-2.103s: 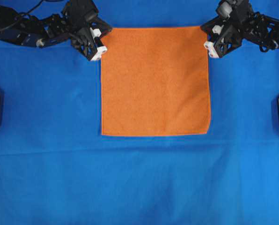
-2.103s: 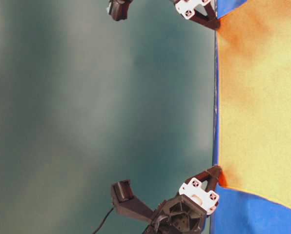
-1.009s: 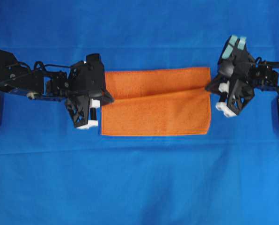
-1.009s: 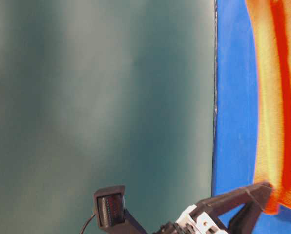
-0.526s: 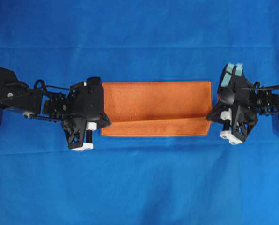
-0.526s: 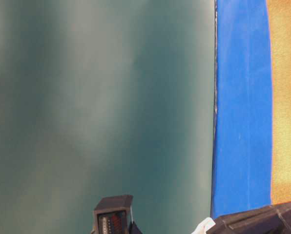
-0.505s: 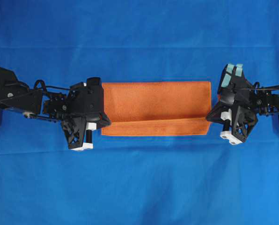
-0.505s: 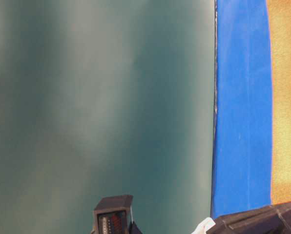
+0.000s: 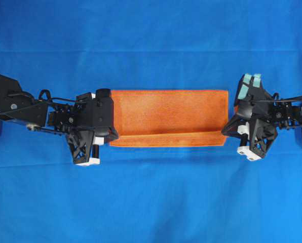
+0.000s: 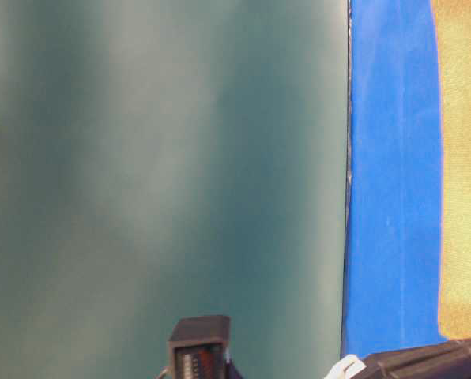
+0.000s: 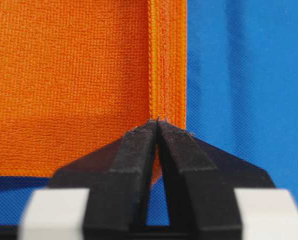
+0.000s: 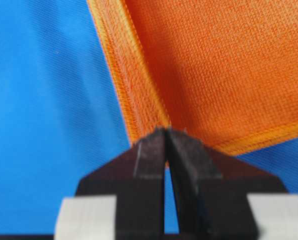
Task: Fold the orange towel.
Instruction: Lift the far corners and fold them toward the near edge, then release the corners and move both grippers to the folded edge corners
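The orange towel (image 9: pixel 168 114) lies folded over on itself as a wide band, its upper layer's edge a little short of the near hem. My left gripper (image 9: pixel 112 135) sits at the band's left end, shut on the upper layer's corner. The left wrist view shows its tips (image 11: pixel 157 121) pinching the hem of the orange towel (image 11: pixel 69 75). My right gripper (image 9: pixel 225 130) is at the right end, and in the right wrist view its tips (image 12: pixel 166 130) are shut on the hemmed corner of the orange towel (image 12: pixel 214 65). The table-level view catches a pale orange towel strip (image 10: pixel 465 158).
A large blue cloth (image 9: pixel 151 202) covers the whole table under the towel. Both black arms reach in from the left and right sides, low over the cloth. Part of one arm (image 10: pixel 425 363) fills the bottom of the table-level view.
Both grippers have carried the towel's far edge toward the near edge, and the upper layer has flattened over the lower one. The left jaws look slightly less tight.
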{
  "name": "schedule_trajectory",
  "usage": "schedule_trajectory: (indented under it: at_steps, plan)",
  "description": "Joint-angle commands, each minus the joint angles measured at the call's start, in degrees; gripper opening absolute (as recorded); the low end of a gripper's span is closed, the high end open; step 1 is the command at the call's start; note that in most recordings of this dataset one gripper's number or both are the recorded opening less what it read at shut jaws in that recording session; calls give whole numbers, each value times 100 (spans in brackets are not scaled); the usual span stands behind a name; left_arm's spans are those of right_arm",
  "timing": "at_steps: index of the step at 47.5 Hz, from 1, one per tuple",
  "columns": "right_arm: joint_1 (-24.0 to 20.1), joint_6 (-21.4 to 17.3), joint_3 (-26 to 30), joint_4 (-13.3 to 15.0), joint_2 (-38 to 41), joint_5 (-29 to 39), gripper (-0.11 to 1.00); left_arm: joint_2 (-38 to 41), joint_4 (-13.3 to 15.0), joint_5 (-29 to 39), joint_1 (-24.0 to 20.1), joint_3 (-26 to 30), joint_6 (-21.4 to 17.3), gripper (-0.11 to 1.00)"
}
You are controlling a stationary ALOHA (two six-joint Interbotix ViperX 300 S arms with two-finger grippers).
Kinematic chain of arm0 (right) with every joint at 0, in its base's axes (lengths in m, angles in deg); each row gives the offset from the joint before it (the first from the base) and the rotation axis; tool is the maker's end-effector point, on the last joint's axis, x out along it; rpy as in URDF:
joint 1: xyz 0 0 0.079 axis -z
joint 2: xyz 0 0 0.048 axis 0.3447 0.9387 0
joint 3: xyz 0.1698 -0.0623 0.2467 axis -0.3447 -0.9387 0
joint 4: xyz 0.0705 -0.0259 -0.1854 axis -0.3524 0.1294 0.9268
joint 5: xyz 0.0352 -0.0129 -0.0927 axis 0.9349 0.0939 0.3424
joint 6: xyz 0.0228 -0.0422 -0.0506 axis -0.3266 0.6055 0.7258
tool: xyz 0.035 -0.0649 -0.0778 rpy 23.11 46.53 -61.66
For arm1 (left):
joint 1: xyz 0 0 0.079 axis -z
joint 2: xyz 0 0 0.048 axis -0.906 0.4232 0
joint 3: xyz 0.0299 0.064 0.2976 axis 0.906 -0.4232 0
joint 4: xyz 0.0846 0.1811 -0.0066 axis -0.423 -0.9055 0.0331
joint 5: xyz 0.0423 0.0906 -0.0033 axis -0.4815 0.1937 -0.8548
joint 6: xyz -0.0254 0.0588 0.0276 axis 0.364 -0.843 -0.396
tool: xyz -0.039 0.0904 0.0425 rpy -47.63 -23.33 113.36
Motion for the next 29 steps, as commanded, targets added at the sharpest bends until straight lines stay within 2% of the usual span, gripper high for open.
schedule_trajectory:
  at_steps: [1,9,13,18,20,24,29]
  plan:
    - [-18,-9,97,-18,70,-26,2,-44,0,-26,-9,79,0,13]
    - [-18,-62,220,-18,281,-26,6,-62,0,-26,-9,53,-9,42]
    - [-18,-62,272,-9,299,-26,30,-88,0,-26,-9,44,-9,53]
    - [-35,-44,316,35,237,35,59,-149,0,26,-9,44,-35,54]
    - [-26,-26,334,53,176,79,66,-211,0,53,-9,44,-53,54]
    - [-26,18,387,123,-35,264,63,-387,0,167,-35,44,-97,54]
    - [0,26,439,352,-352,475,61,-624,0,290,-158,44,-176,54]
